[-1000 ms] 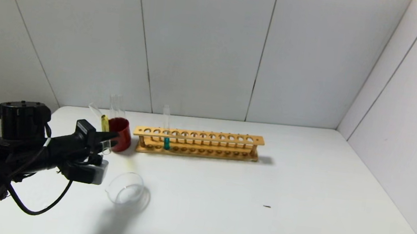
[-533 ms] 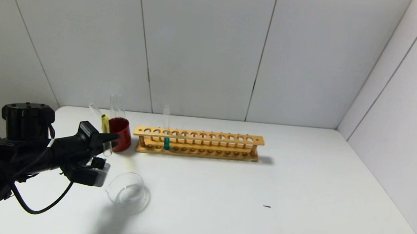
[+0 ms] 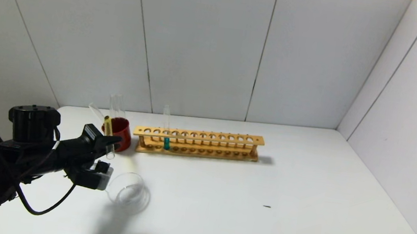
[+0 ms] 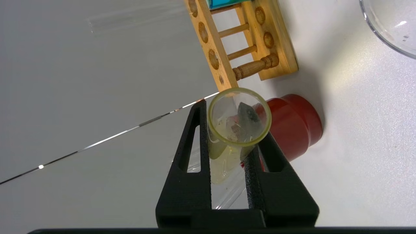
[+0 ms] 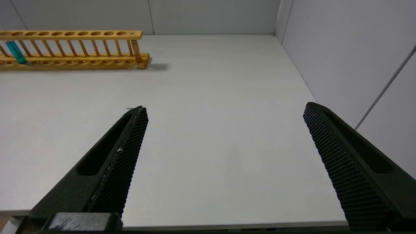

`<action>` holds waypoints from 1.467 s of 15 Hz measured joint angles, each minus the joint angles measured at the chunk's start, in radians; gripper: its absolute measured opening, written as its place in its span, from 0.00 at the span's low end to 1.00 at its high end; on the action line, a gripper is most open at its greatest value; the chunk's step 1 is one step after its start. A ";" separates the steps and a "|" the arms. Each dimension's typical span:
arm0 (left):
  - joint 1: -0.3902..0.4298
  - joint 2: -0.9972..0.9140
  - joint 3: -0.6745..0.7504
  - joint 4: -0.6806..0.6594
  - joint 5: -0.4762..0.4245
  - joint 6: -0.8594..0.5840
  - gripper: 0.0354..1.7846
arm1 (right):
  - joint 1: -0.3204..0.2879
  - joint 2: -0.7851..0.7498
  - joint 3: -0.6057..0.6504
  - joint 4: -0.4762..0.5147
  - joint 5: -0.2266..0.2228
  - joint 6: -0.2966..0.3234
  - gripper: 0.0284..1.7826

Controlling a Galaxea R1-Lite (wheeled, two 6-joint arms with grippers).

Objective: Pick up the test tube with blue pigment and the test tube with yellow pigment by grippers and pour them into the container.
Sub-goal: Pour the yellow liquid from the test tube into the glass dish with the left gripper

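Note:
My left gripper (image 3: 111,140) is shut on the test tube with yellow pigment (image 3: 108,137), held tilted with its open mouth pointing up, just in front of the red cup and a little behind and left of the container (image 3: 129,193), a low clear glass dish. In the left wrist view the gripper (image 4: 227,130) clamps the tube (image 4: 224,162), whose mouth faces the camera. The test tube with blue pigment (image 3: 166,141) stands upright in the wooden rack (image 3: 197,143). My right gripper (image 5: 224,110) is open and empty over the bare table, out of the head view.
A dark red cup (image 3: 121,133) holding colourless clear tubes (image 3: 116,106) stands left of the rack. The rack (image 5: 71,48) and blue tube (image 5: 15,52) also show in the right wrist view. Walls close the back and right. A small dark speck (image 3: 267,206) lies on the table.
My left gripper has moved a little lower with the yellow tube. Nothing else has moved.

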 joint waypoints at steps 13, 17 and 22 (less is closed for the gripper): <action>-0.001 0.005 0.001 0.000 0.048 0.098 0.17 | 0.000 0.000 0.000 0.000 0.000 0.000 0.98; -0.002 0.008 -0.001 0.000 0.052 0.132 0.17 | 0.000 0.000 0.000 0.000 0.000 0.000 0.98; -0.006 0.029 -0.020 -0.001 0.061 0.162 0.17 | 0.000 0.000 0.000 0.000 0.000 0.000 0.98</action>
